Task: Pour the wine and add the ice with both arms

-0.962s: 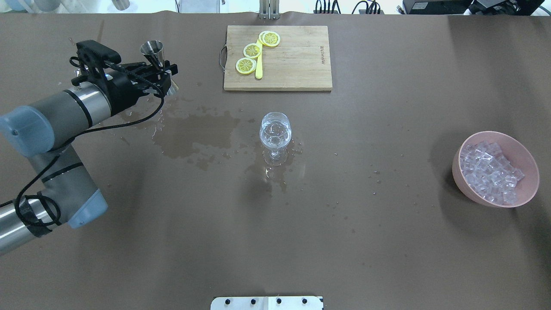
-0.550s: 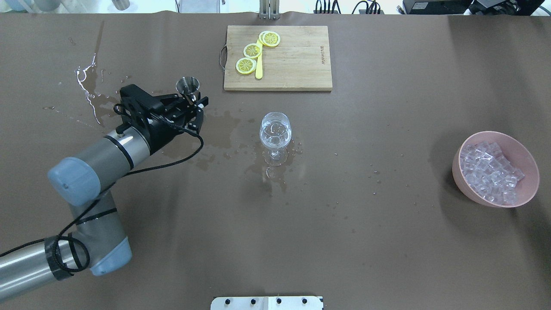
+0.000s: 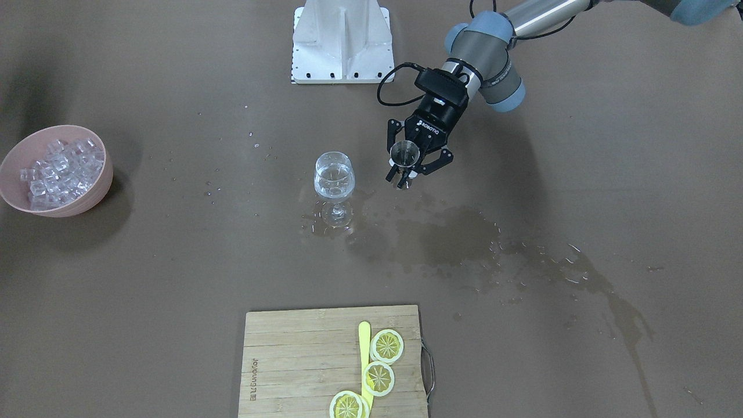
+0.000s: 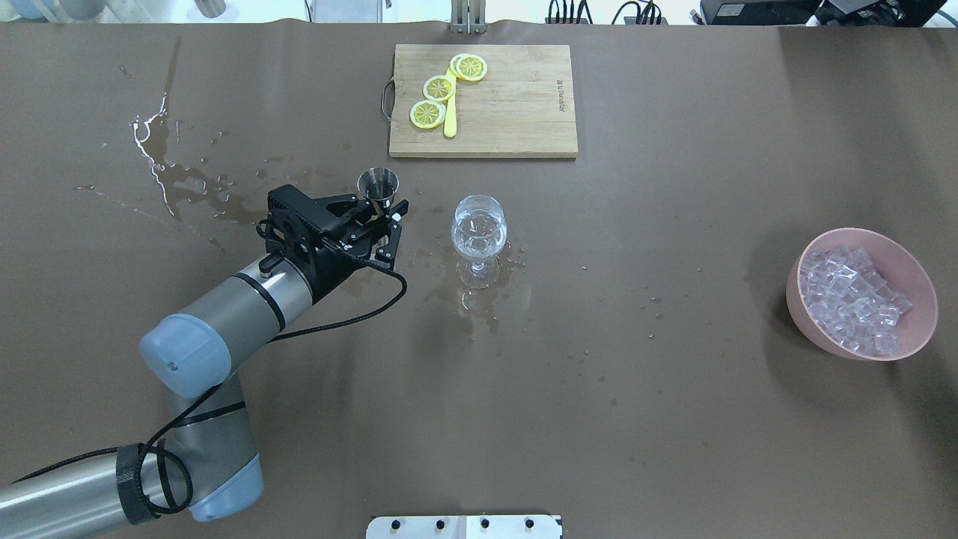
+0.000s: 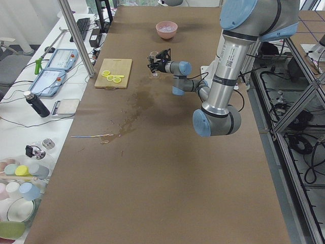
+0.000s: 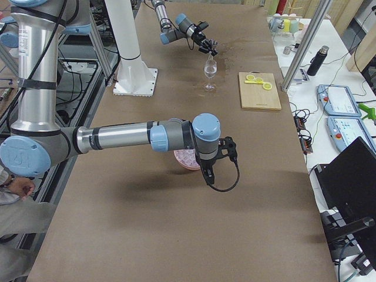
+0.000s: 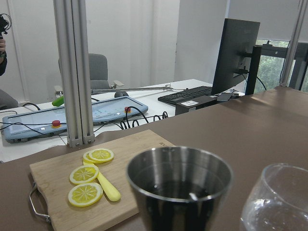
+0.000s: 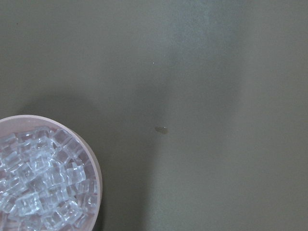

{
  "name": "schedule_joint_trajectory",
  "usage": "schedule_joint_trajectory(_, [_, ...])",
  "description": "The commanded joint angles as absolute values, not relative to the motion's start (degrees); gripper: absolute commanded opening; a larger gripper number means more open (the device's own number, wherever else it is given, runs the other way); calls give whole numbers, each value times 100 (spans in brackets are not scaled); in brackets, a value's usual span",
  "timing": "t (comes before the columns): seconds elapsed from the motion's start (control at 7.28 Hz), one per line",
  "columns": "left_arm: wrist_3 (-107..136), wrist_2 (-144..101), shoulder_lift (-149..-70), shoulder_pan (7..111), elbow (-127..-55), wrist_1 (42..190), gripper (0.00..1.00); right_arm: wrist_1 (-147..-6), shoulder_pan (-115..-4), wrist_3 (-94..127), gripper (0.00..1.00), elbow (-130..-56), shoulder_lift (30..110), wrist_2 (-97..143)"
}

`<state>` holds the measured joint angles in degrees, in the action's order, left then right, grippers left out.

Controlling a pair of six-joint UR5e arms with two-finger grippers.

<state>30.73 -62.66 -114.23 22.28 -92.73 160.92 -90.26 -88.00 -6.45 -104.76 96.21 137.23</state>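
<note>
Your left gripper [image 4: 385, 215] pinches the jigger [image 4: 378, 182] upright, with wine [image 7: 183, 192] inside. The glass [image 4: 479, 224] stands to its right, near but apart, so the pour must tip rightward. The ice [image 4: 853, 296] lies heaped in the bowl [image 4: 804, 322], well apart.

A broad desk [image 4: 673, 449] under matte brown sheeting fills most views. In the left-side view a white side table [image 5: 15, 127] runs down the frame's left edge. It carries a black bottle [image 5: 36, 104], with coloured cups and bowls [image 5: 18, 173] at lower left. The left wrist view looks past the desk's far edge to plain white walls [image 7: 144, 33], a grey office chair [image 7: 98, 70] and a twin aluminium post [image 7: 72, 72] at upper left. A black keyboard [image 7: 185, 95] and a dark monitor [image 7: 236, 53] stand right of centre. Near the right edge a window [image 7: 270, 65] shows green foliage. The light is soft and even.
</note>
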Motion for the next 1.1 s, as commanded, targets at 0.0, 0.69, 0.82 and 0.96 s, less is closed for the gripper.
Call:
schedule_joint_trajectory(0.0, [2734, -6091, -11505, 2136, -9430, 15707, 0, -9035, -8798, -642, 100, -10459, 9606, 13720])
schedule_joint_trajectory(0.69, [1354, -5493, -12013, 1872, -9448, 15040, 0, -9035, -8798, -642, 100, -10450, 9606, 13729])
schedule_joint_trajectory(0.82, [1336, -5380, -12119, 1872, -9457, 14768, 0, -9035, -8798, -642, 100, -10450, 9606, 13729])
schedule_joint_trajectory(0.96, [1319, -5370, -12120, 1863, -9457, 14713, 0, -9035, -8798, -642, 100, -10450, 9606, 13729])
